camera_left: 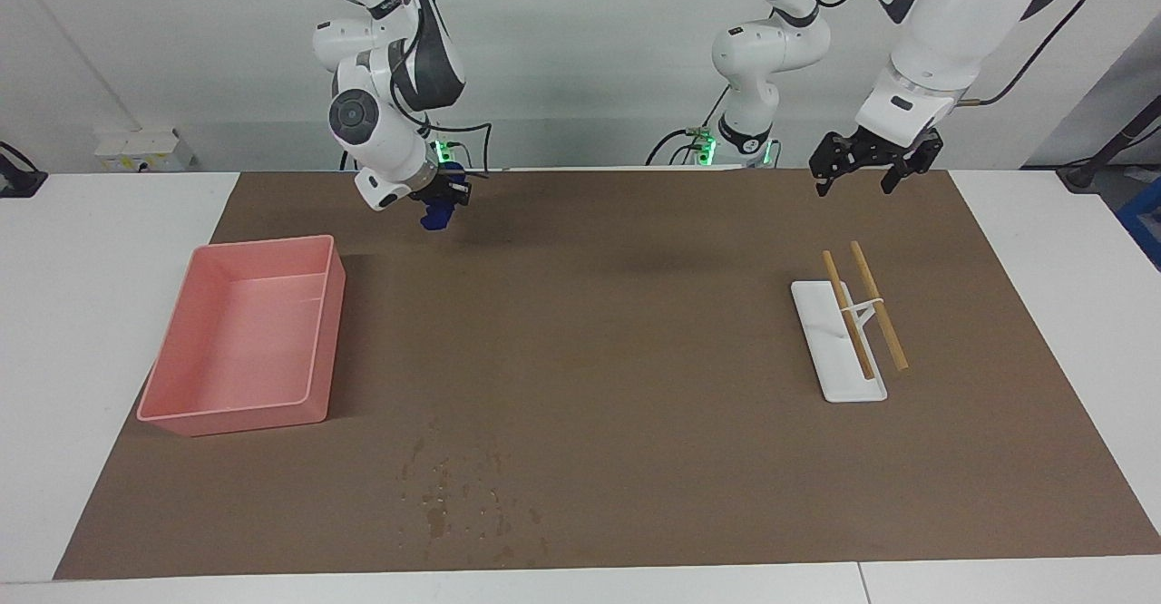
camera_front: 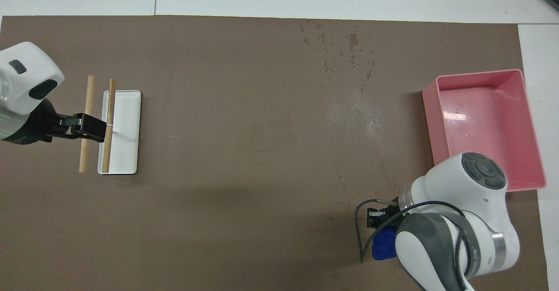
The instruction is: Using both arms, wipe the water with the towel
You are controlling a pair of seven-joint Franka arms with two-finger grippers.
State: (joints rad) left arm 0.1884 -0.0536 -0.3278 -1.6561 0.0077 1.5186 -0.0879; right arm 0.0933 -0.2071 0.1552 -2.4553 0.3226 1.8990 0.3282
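Right gripper: clamped on blue towel, raised over mat's robot-side edge | left gripper: fingers spread, empty, waiting | water: mat's outer edge, unwiped | advice: lower towel flat onto specks, press, sweep.

Towel: overhead, largely covered by the right arm; only a small blue part shows beside it. Facing view, a blue scrap at the right gripper, its shape too small to read.

Left arm: upper links cut off by the top edge in the facing view; overhead, cut off at the picture's edge.

Left gripper: overhead, its finger gap cannot be told.

Right arm: lower part cut off by the bottom edge overhead.
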